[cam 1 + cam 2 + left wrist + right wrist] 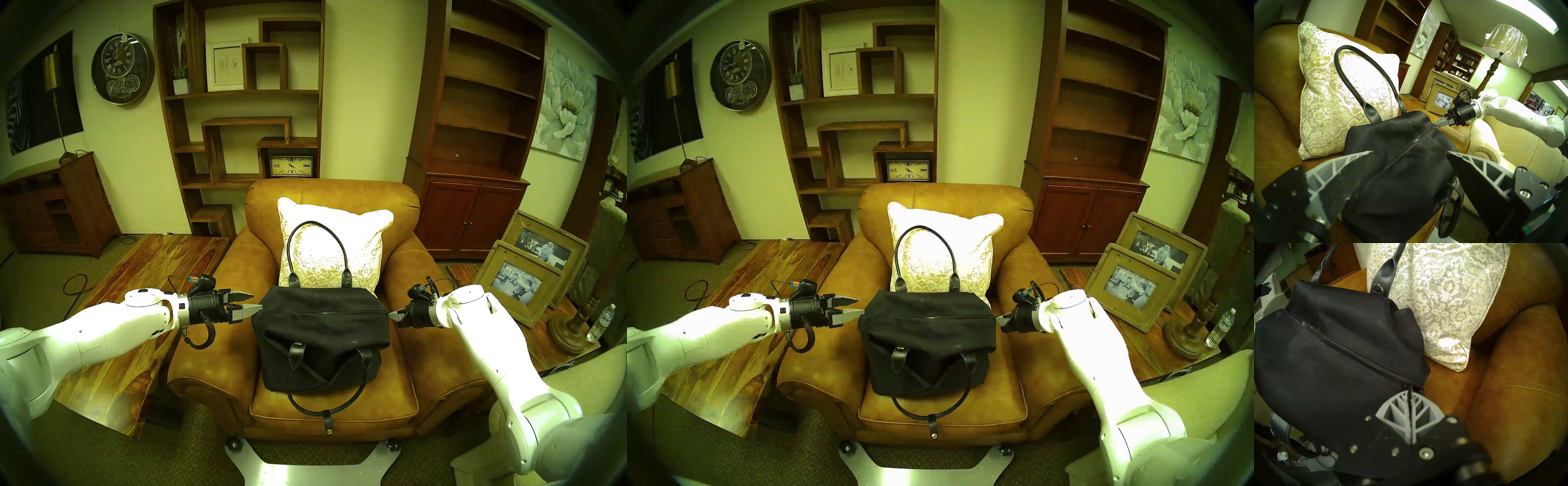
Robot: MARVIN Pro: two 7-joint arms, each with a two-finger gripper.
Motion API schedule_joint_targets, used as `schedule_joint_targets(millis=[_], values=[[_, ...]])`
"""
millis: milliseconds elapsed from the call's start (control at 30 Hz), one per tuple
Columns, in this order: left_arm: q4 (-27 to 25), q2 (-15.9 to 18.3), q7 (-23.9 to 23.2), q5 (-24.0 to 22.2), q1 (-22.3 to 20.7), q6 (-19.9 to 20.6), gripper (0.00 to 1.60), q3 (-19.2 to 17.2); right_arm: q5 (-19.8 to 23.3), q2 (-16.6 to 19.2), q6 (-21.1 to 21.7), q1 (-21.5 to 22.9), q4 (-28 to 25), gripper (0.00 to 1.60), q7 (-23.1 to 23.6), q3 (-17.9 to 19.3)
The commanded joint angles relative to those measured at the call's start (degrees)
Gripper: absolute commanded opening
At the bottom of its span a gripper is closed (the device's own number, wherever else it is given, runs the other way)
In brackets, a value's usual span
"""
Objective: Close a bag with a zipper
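The black bag (322,325) sits on the tan armchair's seat, one handle (317,237) up against the pillow, the other hanging over the front. The zipper (339,312) runs along its top and looks joined along its length in the right wrist view (1349,348). My right gripper (390,314) is at the bag's right end, shut on the zipper pull (1409,390). My left gripper (257,302) is open at the bag's left end; in the left wrist view (1410,152) its fingers stand either side of the zipper line (1390,162), holding nothing.
A patterned pillow (332,244) leans on the armchair's back (332,193) behind the bag. A wooden table (118,339) stands under my left arm. Picture frames (519,281), a lamp base (570,325) and a water bottle (600,322) stand at the right.
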Motion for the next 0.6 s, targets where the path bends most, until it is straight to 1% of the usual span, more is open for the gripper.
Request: schedule_joint_targets(millis=[0,100,133,200,233,333,367,567], values=[[-0.3,-0.1,0.0,-0.2,-0.9,-0.2,1.60,-0.7,-1.0,-0.5,-3.3,4.5,4.7,0.00,-0.5,-0.8],[-0.3,-0.1,0.0,-0.2,-0.9,-0.2,1.60,-0.7,-2.0,-0.9,-4.5,5.7,6.9,0.00,-1.1,-1.7],[-0.3,-0.1,0.0,-0.2,-0.9,-0.2,1.60,-0.7,-2.9,-0.9,-5.2,6.0,7.4,0.00,-1.8,-2.5],[-0.3,-0.1,0.0,-0.3,-0.9,-0.2,1.60,-0.7,-3.1,-1.2,-5.9,6.6,8.7,0.00,-1.9,-2.7],[-0.3,-0.1,0.0,-0.3,-0.9,-0.2,1.60,-0.7,-4.1,-1.2,-6.8,7.2,9.6,0.00,-2.0,-3.9],[-0.3,-0.1,0.0,-0.3,-0.9,-0.2,1.60,-0.7,-4.8,-1.7,-7.7,8.3,11.8,0.00,-1.9,-4.7],[-0.3,-0.1,0.0,-0.3,-0.9,-0.2,1.60,-0.7,-4.8,-1.7,-7.7,8.3,11.8,0.00,-1.9,-4.7],[-0.3,-0.1,0.0,-0.3,-0.9,-0.2,1.60,-0.7,-6.1,-2.7,-10.1,10.1,15.8,0.00,-2.1,-6.2]])
